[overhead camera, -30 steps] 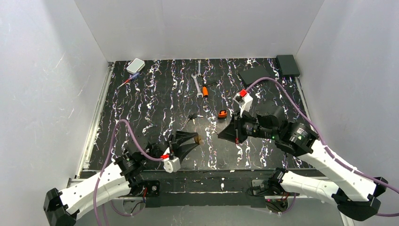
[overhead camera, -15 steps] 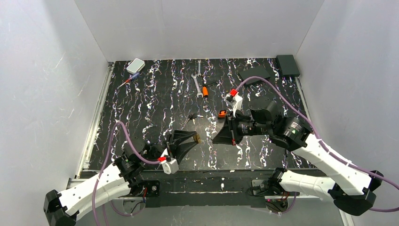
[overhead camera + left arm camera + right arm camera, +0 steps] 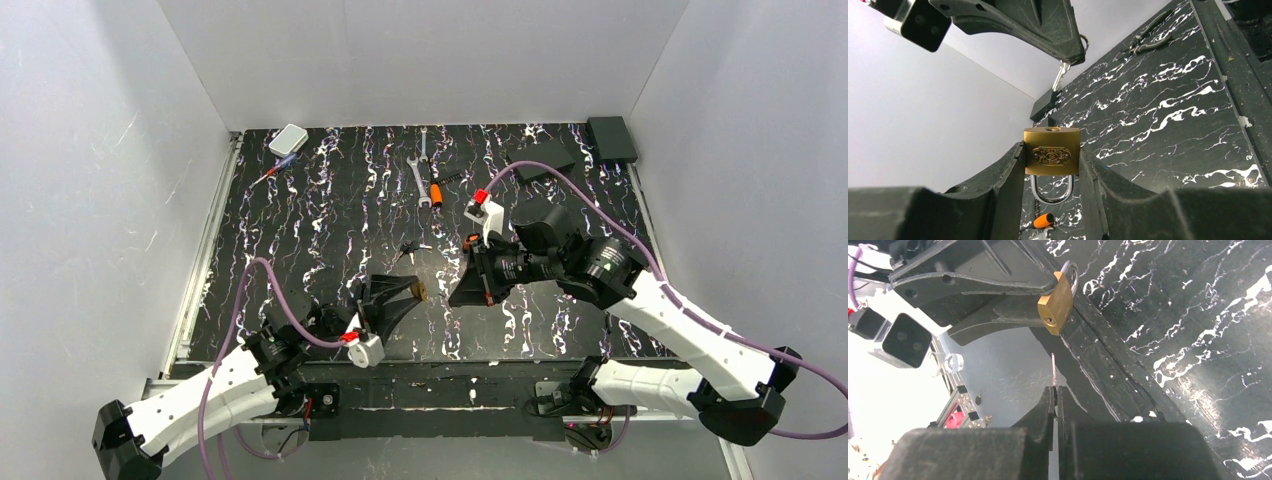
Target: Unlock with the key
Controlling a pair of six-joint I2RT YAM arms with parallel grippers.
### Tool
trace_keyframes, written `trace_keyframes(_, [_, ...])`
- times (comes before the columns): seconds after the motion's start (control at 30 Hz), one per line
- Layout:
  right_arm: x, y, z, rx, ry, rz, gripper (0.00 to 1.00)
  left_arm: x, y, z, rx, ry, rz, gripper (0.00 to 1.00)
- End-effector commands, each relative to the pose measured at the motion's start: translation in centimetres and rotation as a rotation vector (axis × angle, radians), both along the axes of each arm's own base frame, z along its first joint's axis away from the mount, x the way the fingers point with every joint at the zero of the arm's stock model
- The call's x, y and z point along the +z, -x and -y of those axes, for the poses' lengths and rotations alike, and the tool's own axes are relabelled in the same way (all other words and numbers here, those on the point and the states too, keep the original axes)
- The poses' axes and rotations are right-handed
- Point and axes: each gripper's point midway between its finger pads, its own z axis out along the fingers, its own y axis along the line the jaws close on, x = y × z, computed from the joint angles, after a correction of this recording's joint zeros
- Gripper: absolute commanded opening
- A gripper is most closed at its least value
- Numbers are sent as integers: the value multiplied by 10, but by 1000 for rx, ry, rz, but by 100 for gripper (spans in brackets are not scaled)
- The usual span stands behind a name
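My left gripper [image 3: 413,291] is shut on the small brass padlock [image 3: 1052,152] and holds it above the near part of the table, keyhole end towards the right arm and shackle pointing back. My right gripper [image 3: 455,296] is shut on the key [image 3: 1053,369]. Its thin silvery blade sticks out from the fingertips towards the padlock [image 3: 1055,302]. In the left wrist view the key [image 3: 1061,76] hangs from the right fingers a short way beyond the keyhole, apart from it. The padlock shows small between the two grippers in the top view [image 3: 420,292].
On the black marbled table [image 3: 300,230] lie two silver wrenches [image 3: 419,172], an orange-handled tool [image 3: 436,193], a small dark key bunch [image 3: 408,248], a white box [image 3: 288,139] at back left and a black box [image 3: 611,138] at back right.
My right arm has moved left and nearer, bringing the key close to the padlock. My left arm has stayed almost still with the padlock.
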Motion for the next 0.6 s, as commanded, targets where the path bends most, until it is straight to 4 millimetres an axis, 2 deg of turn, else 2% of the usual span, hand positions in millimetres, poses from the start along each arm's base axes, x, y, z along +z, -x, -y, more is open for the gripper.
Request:
trace_keyframes(0.0, [10, -7, 5, -19, 34, 46, 1, 5, -14, 0, 64, -8, 39, 0])
trace_keyframes(0.37, [0, -12, -3, 37, 146, 7, 1, -6, -21, -5, 116, -60, 65, 0])
trace_keyframes(0.57, [-6, -27, -1, -27, 205, 35, 1, -8, -29, -6, 162, -79, 56, 0])
